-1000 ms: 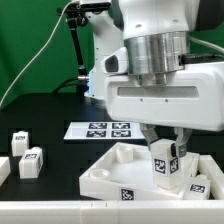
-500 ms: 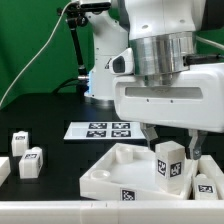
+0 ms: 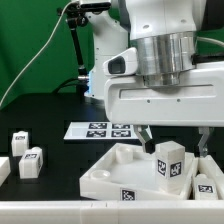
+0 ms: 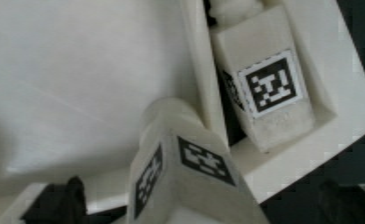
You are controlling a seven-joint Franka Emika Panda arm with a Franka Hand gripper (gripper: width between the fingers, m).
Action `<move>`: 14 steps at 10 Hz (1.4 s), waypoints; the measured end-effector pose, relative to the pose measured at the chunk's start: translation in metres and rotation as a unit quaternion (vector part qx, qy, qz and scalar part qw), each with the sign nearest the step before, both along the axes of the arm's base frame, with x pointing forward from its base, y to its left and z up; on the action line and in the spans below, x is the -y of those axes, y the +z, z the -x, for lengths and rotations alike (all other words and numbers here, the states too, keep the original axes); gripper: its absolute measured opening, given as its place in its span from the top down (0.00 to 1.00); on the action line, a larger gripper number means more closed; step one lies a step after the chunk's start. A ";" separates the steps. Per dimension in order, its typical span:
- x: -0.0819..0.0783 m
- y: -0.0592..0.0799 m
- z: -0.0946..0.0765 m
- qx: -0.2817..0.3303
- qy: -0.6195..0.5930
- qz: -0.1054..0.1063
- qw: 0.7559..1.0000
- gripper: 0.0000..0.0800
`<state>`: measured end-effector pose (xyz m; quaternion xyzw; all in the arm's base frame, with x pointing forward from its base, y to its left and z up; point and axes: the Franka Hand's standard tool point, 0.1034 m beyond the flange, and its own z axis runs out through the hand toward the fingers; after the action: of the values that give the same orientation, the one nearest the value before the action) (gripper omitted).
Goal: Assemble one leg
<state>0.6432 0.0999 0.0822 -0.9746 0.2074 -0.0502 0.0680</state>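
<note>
The leg [image 3: 170, 162], a small white post with tag marks, stands upright in a corner of the large white tray-shaped piece [image 3: 108, 172]. My gripper [image 3: 174, 140] hangs just above it, open, with one finger on each side and a gap to the leg on both sides. In the wrist view the leg [image 4: 193, 170] rises between the two dark fingers [image 4: 54, 200], which do not touch it. The tray-shaped piece's flat inside [image 4: 72, 80] fills the upper left of that view.
Three more white tagged posts [image 3: 32, 162] stand at the exterior view's left on the black table. The marker board [image 3: 100, 129] lies behind the tray-shaped piece. A tagged white face [image 4: 268, 85] lies beyond the tray-shaped piece's wall in the wrist view.
My fingers were shut on the leg one second ago. They have opened and let it go, and the hand has moved slightly sideways. The leg stays standing in the tray-shaped piece.
</note>
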 end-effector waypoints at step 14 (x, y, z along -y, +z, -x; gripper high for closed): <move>0.005 0.003 -0.005 0.043 0.395 0.074 0.915 0.65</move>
<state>0.6483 0.0951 0.0856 -0.9761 -0.2022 -0.0767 0.0188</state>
